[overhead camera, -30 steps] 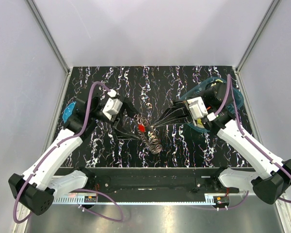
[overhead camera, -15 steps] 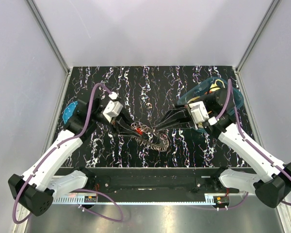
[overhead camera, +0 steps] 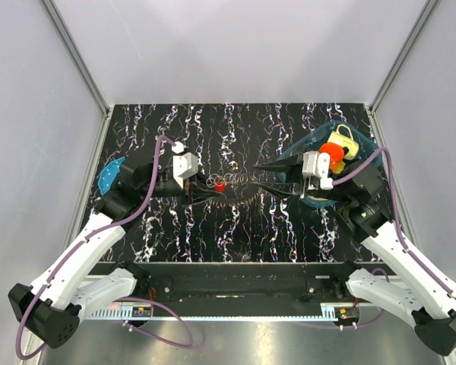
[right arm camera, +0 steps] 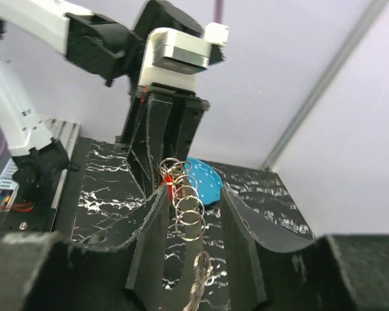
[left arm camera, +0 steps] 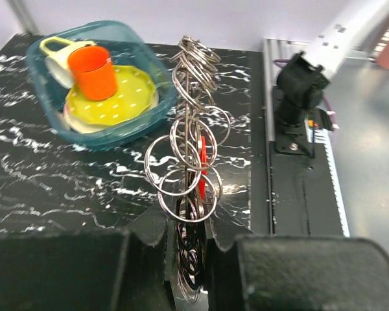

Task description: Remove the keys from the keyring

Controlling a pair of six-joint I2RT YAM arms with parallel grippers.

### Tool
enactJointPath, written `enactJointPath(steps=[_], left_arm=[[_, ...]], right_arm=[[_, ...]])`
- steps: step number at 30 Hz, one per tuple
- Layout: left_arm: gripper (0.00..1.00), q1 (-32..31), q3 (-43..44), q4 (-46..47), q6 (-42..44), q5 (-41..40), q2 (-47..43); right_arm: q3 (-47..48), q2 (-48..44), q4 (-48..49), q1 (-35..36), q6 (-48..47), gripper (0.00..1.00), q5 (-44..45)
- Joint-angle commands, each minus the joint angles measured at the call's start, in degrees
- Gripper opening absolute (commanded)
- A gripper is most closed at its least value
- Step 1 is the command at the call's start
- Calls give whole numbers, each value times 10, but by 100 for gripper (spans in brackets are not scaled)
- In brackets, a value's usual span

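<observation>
Light, hard and slippery by the look of them, the keys (left arm camera: 185,146) show as a loose chain of thin bright wire loops with one red piece (left arm camera: 201,170). The chain will likely swing and tangle, so take one end loop flat across its wire. It runs up the middle of the left wrist view, its lower end pinched by the left gripper (left arm camera: 188,236), while the right gripper (right arm camera: 194,197) stands spread astride the other end.

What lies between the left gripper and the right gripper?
A string of thin silver metal rings with one small red piece, stretched from left gripper to right gripper; the top view shows it.
</observation>
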Motion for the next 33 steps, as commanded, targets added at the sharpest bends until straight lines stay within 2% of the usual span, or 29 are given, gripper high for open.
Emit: enactJointPath(steps=[1,5,10,12,16,20,22,24,26,28,31,33], left_arm=[[0,2,3,33,-21,-106,-12],[0,2,-14,33,-23,-139,-36],[0,-1,-41,38,-19,-174,-53],[0,-4,-47,41,-17,-184,-57],[0,-7,-46,41,-19,-189,-57],[0,-7,-46,40,-23,-181,-56],[0,-8,-45,38,-23,-174,-55],[0,-9,-43,31,-18,-167,-54],[0,-10,-43,22,-11,-152,-56],[0,-10,-46,14,6,-125,-57],[0,-11,-50,2,26,-118,-59],[0,-11,-54,2,41,-116,-65]], right_arm=[[-2,2,-62,4,74,43,147],[13,28,-126,6,58,43,166],[8,39,-113,43,20,51,183],[10,41,-115,62,-6,48,214],[17,50,-99,96,5,42,265],[-31,36,-35,115,-55,48,298],[-39,36,-33,115,-95,50,298],[-34,38,-40,115,-122,56,300],[-19,48,-79,115,-147,63,291],[8,65,-132,115,-214,67,259],[41,93,-163,114,-203,70,249],[70,112,-221,114,-192,70,227]])
